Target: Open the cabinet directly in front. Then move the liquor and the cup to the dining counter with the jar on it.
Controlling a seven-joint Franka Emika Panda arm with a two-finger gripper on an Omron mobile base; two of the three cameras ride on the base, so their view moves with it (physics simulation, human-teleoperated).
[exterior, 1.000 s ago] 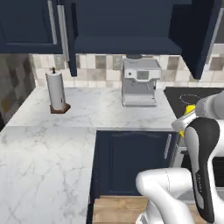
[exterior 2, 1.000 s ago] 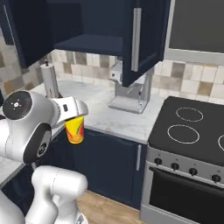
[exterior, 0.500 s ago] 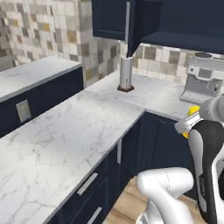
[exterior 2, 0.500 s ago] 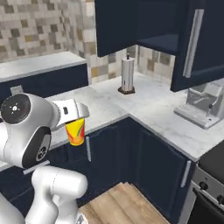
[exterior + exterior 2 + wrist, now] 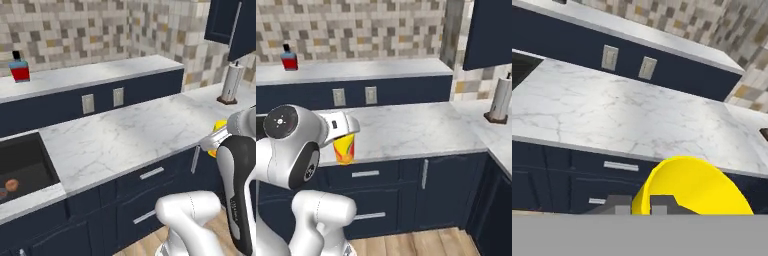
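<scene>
My fingers (image 5: pixel 639 204) are pinched on the cup (image 5: pixel 689 187); in the hand view the two dark tips straddle its yellow rim at the bottom, and I look straight into its mouth. From the right base view I see what the hand view hides: the cup (image 5: pixel 344 148) hangs upright under the hand, in the air in front of the lower worktop (image 5: pixel 421 127), its red-orange mark facing out. In the left base view I get just a sliver of yellow (image 5: pixel 219 135) beside the arm's dark elbow.

Past the cup lies the marble worktop (image 5: pixel 612 112) over navy drawers (image 5: pixel 577 170), with two wall sockets (image 5: pixel 609 57) on the navy face behind it. Above that face runs a higher marble ledge (image 5: pixel 356 70), and the liquor (image 5: pixel 289 58) stands on it far to the left, against the tiles; the left base view shows it too (image 5: pixel 20 68).

The left base view alone gives me the sink (image 5: pixel 22 167) with one small round thing in it, beside the drain. A paper towel roll (image 5: pixel 230 84) stands at the corner under a navy cabinet (image 5: pixel 231 25).
</scene>
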